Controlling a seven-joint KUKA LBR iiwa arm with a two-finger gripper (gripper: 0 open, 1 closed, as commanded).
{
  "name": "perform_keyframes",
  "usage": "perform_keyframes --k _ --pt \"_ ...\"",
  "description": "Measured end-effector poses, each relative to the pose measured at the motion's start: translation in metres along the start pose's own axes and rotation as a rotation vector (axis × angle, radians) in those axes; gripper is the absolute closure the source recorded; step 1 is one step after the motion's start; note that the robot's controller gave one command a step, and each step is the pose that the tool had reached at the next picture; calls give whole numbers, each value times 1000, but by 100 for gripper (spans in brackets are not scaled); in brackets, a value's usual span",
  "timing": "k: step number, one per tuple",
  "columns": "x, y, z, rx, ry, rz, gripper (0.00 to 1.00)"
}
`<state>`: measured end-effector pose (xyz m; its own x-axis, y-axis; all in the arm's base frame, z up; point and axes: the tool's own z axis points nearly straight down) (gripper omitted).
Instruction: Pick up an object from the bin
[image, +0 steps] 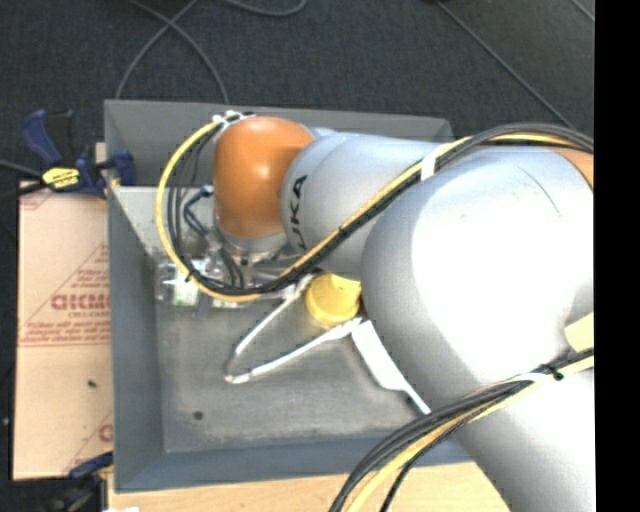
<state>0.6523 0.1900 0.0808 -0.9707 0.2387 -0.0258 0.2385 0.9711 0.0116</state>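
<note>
My gripper (222, 268) sits low in the back left part of the bin, under the orange dome of the wrist, and only its metal body shows. Just to its right lies a round yellow cap-like thing (332, 298), half tucked under the arm. White plastic tongs (285, 357) lie on the bin floor in front of the gripper, spread in a V with the joined tip pointing to the front left. Nothing can be seen held by the gripper.
A white flat strip (378, 362) runs from the tongs' right end under the arm. The big grey arm covers the right half of the bin. Bare grey floor shows at the front left, near the left wall.
</note>
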Motion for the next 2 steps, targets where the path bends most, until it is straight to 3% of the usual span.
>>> perform_keyframes --k 1,2 --pt "0 -1 -32 2 6 2 100" --pt "-4 1 -66 -3 -4 3 100"
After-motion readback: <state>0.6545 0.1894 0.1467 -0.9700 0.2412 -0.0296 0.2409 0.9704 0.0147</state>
